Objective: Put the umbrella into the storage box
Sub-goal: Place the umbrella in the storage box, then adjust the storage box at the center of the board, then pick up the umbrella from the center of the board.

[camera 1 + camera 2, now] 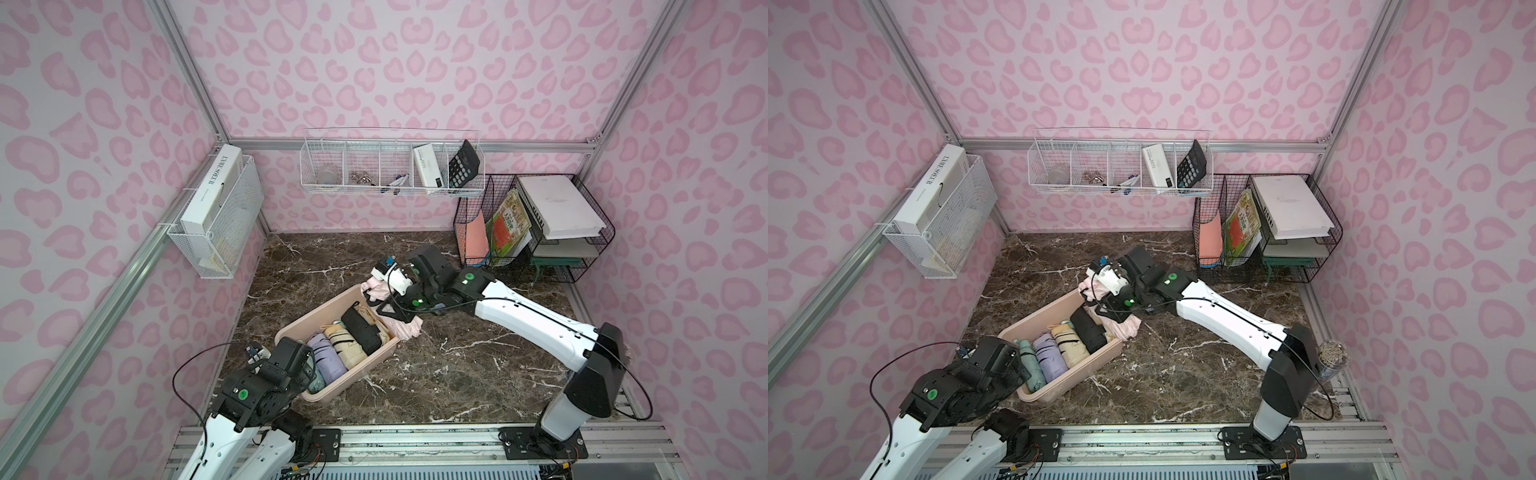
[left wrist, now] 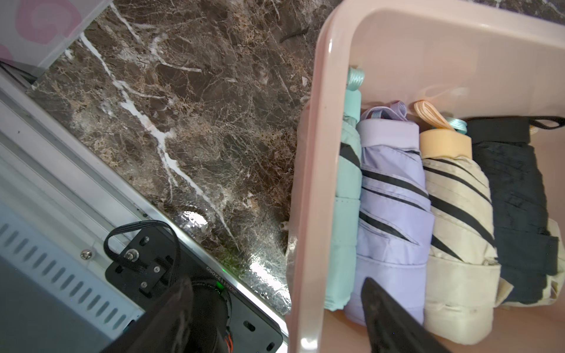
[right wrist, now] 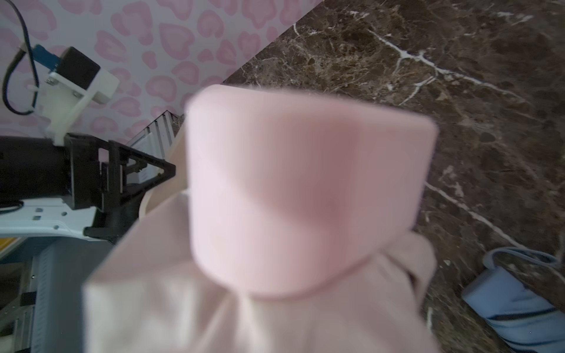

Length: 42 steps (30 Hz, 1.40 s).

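Note:
The storage box point(image 1: 365, 365) point(image 1: 1084, 370) is a pale pink tub lying at an angle on the marble table; mint, lilac, cream and black folded umbrellas point(image 2: 394, 195) lie side by side in it. My right gripper point(image 1: 388, 309) point(image 1: 1106, 309) is shut on a pink umbrella point(image 1: 376, 291) point(image 3: 305, 189) and holds it over the box's far end. The right wrist view is filled by that umbrella, which hides the fingers. My left gripper point(image 2: 275, 279) point(image 1: 307, 370) is open at the box's near-left end. The rim point(image 2: 308, 183) runs between its fingers, one inside the box and one outside.
A light blue folded umbrella point(image 3: 516, 305) lies on the marble near my right wrist. A black wire file rack point(image 1: 536, 224) stands at the back right. White wire baskets hang on the back wall point(image 1: 390, 170) and the left wall point(image 1: 216, 216).

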{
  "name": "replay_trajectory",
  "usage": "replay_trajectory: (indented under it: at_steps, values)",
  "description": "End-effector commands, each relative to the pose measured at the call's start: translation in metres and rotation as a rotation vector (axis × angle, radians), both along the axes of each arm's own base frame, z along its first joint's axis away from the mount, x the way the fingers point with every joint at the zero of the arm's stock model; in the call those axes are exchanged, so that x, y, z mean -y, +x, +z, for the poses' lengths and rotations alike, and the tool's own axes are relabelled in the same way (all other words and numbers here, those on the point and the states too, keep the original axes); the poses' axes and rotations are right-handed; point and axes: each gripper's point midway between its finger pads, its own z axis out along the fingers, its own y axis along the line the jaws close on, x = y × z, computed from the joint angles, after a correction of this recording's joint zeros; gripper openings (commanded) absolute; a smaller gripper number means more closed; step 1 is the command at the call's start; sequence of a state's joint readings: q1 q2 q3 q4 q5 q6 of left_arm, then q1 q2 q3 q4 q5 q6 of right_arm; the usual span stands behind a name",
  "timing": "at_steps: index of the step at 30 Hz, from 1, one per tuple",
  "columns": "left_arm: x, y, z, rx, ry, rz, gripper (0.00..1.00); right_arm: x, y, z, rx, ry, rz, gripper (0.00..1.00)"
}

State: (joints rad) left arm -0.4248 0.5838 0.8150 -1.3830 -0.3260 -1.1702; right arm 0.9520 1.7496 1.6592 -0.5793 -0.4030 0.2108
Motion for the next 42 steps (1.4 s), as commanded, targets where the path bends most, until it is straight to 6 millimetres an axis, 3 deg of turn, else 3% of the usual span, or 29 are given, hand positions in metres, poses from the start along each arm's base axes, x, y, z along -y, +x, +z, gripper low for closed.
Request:
replay_trajectory:
  at_steps: [1, 4, 7, 13, 16, 17, 20, 22, 27, 30, 33, 35, 37, 42]
  values:
    - [0.003, 0.006, 0.000, 0.012, 0.005, -0.031, 0.81, -0.026, -0.004, -0.005, -0.113, -0.017, -0.063, 0.00]
    - [0.006, 0.010, -0.002, 0.008, 0.009, -0.059, 0.78, -0.046, -0.003, -0.025, -0.142, -0.063, -0.098, 0.00]
    - [0.009, 0.014, -0.002, 0.011, 0.013, -0.093, 0.74, -0.053, 0.009, -0.048, -0.139, -0.151, -0.169, 0.00]
    - [0.016, 0.019, -0.007, 0.000, 0.004, -0.131, 0.64, -0.037, 0.036, -0.101, -0.063, -0.397, -0.286, 0.01]
    - [0.018, 0.020, -0.012, -0.007, 0.000, -0.141, 0.57, -0.031, 0.041, -0.115, -0.035, -0.448, -0.316, 0.10]
    - [0.018, 0.020, -0.013, -0.009, 0.000, -0.144, 0.55, -0.031, 0.041, -0.118, -0.034, -0.458, -0.317, 0.18]
    - [0.019, 0.021, -0.015, -0.010, 0.000, -0.150, 0.47, -0.034, 0.040, -0.112, -0.032, -0.437, -0.310, 0.50]
    - [0.020, 0.022, -0.016, -0.007, 0.000, -0.157, 0.42, -0.039, 0.041, -0.094, -0.019, -0.386, -0.297, 0.64]
    - [0.024, 0.030, -0.017, 0.000, 0.008, -0.182, 0.28, -0.043, 0.046, -0.028, 0.058, -0.243, -0.264, 0.77]
    - [0.025, 0.036, -0.015, -0.001, 0.029, -0.203, 0.20, -0.018, 0.063, -0.003, 0.146, -0.206, -0.265, 0.77]
    - [0.025, 0.043, -0.013, -0.005, 0.055, -0.223, 0.12, 0.031, 0.097, -0.002, 0.276, -0.219, -0.250, 0.77]
    - [0.025, 0.048, -0.010, -0.004, 0.071, -0.236, 0.09, 0.064, 0.114, -0.016, 0.335, -0.234, -0.193, 0.77]
    - [0.027, 0.052, -0.009, -0.006, 0.085, -0.254, 0.05, 0.093, 0.118, -0.041, 0.414, -0.277, -0.046, 0.77]
    - [0.029, 0.061, -0.006, -0.022, 0.112, -0.283, 0.01, 0.160, 0.142, -0.092, 0.567, -0.528, 0.125, 0.78]
